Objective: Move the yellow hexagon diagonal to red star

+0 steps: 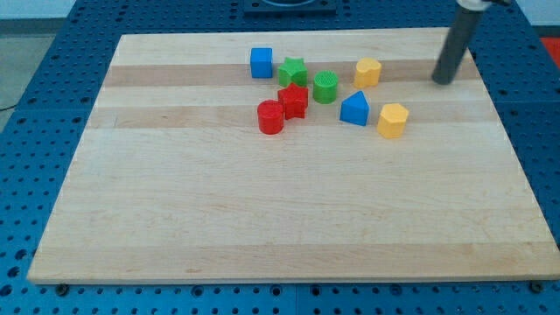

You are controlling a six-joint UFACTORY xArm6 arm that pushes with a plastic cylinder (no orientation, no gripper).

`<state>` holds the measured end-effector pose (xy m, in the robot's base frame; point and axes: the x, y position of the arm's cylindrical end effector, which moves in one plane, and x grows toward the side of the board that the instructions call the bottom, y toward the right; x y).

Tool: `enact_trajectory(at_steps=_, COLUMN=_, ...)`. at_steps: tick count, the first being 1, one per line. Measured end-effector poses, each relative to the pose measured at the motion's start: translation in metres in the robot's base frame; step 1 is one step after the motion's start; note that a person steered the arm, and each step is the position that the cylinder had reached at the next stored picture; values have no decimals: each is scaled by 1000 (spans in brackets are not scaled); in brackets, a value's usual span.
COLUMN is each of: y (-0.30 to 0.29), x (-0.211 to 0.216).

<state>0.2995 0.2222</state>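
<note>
The red star (pixel 294 101) lies near the board's middle top, touching a red cylinder (pixel 270 116) at its lower left. A yellow block that looks hexagonal (pixel 393 121) lies to the right, beside a blue triangular block (pixel 354 108). A second yellow block (pixel 367 72), its shape unclear, lies further up. My tip (pixel 444 81) rests on the board to the upper right of both yellow blocks and touches no block.
A blue cube (pixel 261 63), a green star (pixel 292 71) and a green cylinder (pixel 325 87) lie above the red star. The wooden board (pixel 262 219) rests on a blue perforated table. Its right edge is near my tip.
</note>
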Motion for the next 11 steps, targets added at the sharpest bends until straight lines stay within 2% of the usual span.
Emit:
enact_trajectory(at_steps=1, y=-37, x=-53)
enact_trajectory(at_steps=2, y=-117, x=-66)
enact_trajectory(at_steps=4, y=-223, x=-65)
enact_trajectory(at_steps=6, y=-281, x=15)
enact_trajectory(at_steps=7, y=-292, x=62)
enact_trajectory(at_steps=8, y=-274, x=93)
enact_trajectory(at_steps=9, y=-244, x=91)
enact_trajectory(at_steps=10, y=-243, x=44)
enact_trajectory(at_steps=11, y=-231, x=25)
